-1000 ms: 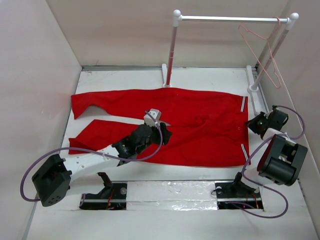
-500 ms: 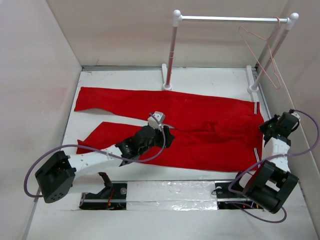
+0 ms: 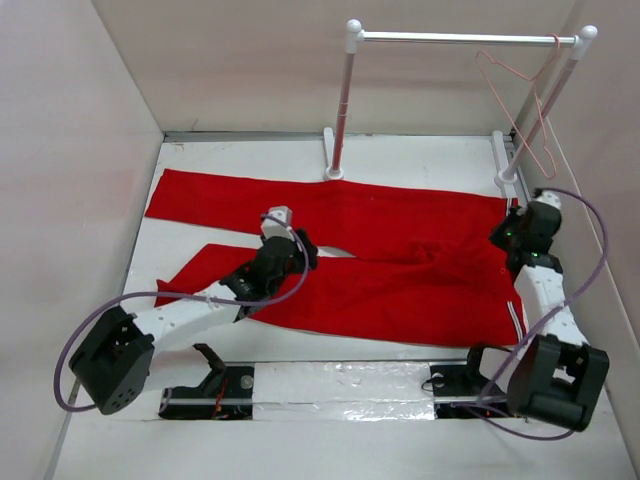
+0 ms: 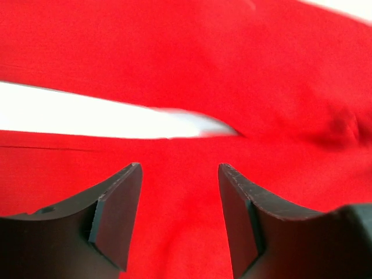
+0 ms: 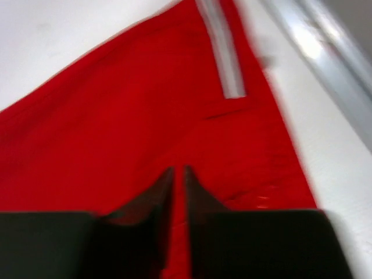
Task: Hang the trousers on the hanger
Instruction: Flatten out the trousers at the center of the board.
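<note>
The red trousers point(image 3: 400, 250) lie flat across the table, waist to the right and legs to the left. My left gripper point(image 3: 303, 254) hovers open just above the near leg close to the crotch; in the left wrist view its fingers point(image 4: 119, 209) straddle red cloth point(image 4: 232, 70) and hold nothing. My right gripper point(image 3: 503, 236) is at the far corner of the waist; in the right wrist view it point(image 5: 179, 180) is shut on nothing above the trousers point(image 5: 116, 116), beside the striped band point(image 5: 224, 52). The pink wire hanger point(image 3: 520, 105) hangs from the rack bar at the far right.
A rack with white posts point(image 3: 343, 100) and a metal bar point(image 3: 460, 38) stands at the back; its right foot rail point(image 5: 325, 52) lies close to my right gripper. Walls close in on the left, back and right.
My right gripper has risen above the waist. My left gripper has drawn back to the left over the near leg. The trousers have shifted slightly.
</note>
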